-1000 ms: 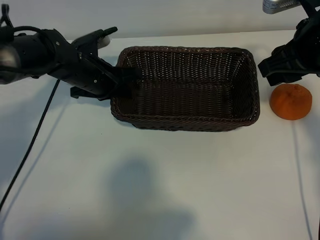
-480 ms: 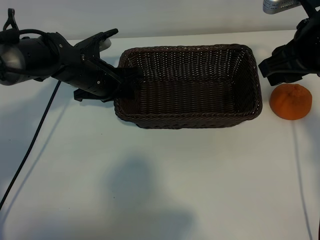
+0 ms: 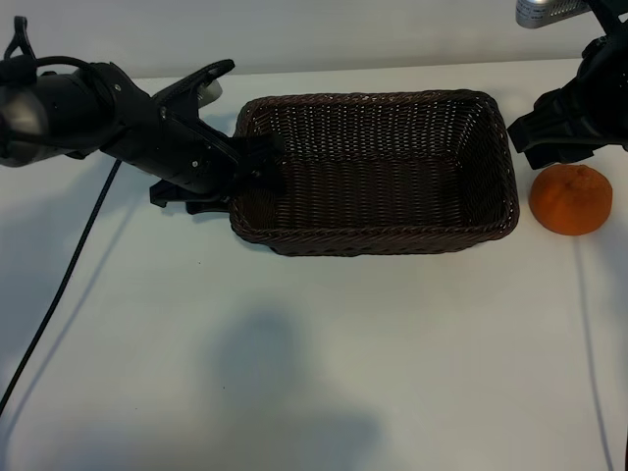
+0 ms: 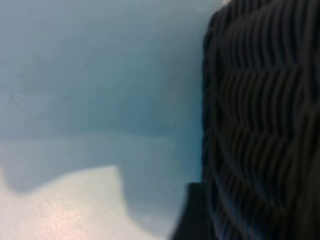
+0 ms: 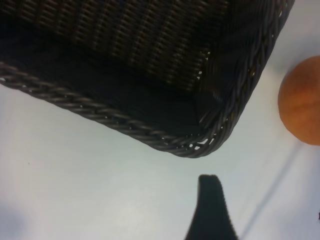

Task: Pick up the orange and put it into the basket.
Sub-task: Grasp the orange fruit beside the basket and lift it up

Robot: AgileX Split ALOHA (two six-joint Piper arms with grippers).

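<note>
Orange sits on the white table, just beside the right end of the basket, outside it. Nothing touching it. Puckered top faces up.

Right gripper hangs above and slightly behind the fruit, near the basket's right rim. One dark finger shows in the wrist view over bare table, with nothing between the fingers; they look parted, empty. The orange is off to the side of that camera, so the gripper does not look lined up over it.

Left gripper is at the basket's left end wall, its fingers about the rim. Whether it grips or has let go I cannot tell from here; the wrist view shows only weave close up and one finger tip.

Risks, as I judge them:
- Right gripper descending off-centre: a finger nudges the round fruit and it rolls away, or into the basket wall.
- Fingers clipping the braided rim, shoving the basket.
- If the left gripper is loose, the light basket could slide when bumped.
- Squeezing too hard could bruise the soft skin.
</note>
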